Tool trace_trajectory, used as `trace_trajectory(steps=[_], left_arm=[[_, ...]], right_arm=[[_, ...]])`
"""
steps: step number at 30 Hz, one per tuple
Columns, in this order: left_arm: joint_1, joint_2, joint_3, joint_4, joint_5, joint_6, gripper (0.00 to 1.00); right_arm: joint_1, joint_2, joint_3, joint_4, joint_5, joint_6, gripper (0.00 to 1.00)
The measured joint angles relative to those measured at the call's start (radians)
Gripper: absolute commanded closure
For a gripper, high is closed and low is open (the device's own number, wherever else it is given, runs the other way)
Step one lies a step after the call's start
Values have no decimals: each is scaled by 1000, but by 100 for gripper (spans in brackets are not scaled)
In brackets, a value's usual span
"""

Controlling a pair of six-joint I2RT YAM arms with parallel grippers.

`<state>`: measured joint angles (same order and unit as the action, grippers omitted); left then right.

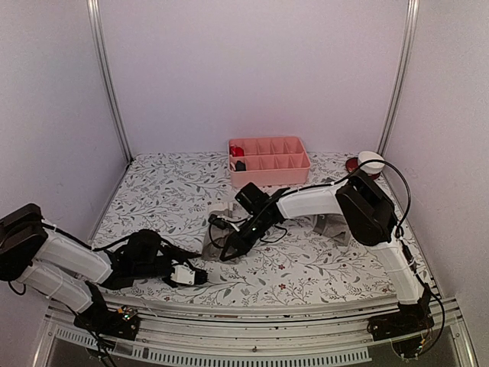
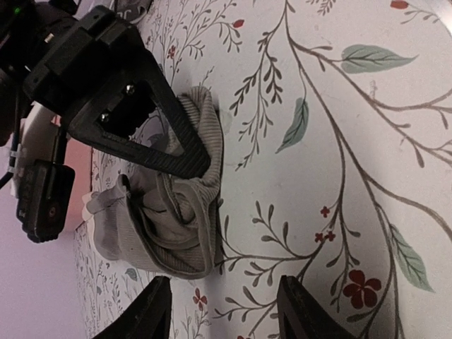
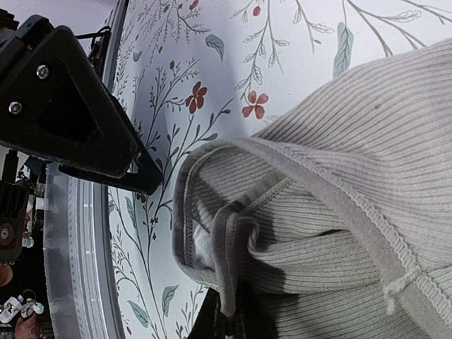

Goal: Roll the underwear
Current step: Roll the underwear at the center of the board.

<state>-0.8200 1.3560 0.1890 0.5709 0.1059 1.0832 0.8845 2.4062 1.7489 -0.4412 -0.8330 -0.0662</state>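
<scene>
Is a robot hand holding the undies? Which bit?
The right gripper pinches the grey briefs by a bunched edge seam. The left gripper holds nothing.

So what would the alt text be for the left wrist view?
Bunched grey ribbed underwear lies on a flower-print tablecloth, its upper fold pinched by the right claw. The left claw shows at the bottom edge, open and empty.
</scene>
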Motion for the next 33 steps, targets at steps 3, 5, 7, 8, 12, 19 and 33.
trace_trajectory(steps=[3, 5, 7, 8, 12, 19, 33], left_arm=[[23, -22, 0, -15, -14, -10, 48], [43, -47, 4, -35, -13, -15, 51], [61, -55, 26, -74, -9, -18, 56], [66, -51, 42, -95, -9, -21, 61], [74, 10, 130, -189, -1, -30, 74], [76, 103, 199, -284, 21, -24, 64], [75, 154, 182, -150, -52, -39, 67]], right_arm=[[0, 0, 0, 0, 0, 2, 98], [0, 0, 0, 0, 0, 3, 98], [0, 0, 0, 0, 1, 3, 98], [0, 0, 0, 0, 0, 4, 98], [0, 0, 0, 1, 2, 6, 97], [0, 0, 0, 4, 5, 11, 97], [0, 0, 0, 10, 9, 11, 97]])
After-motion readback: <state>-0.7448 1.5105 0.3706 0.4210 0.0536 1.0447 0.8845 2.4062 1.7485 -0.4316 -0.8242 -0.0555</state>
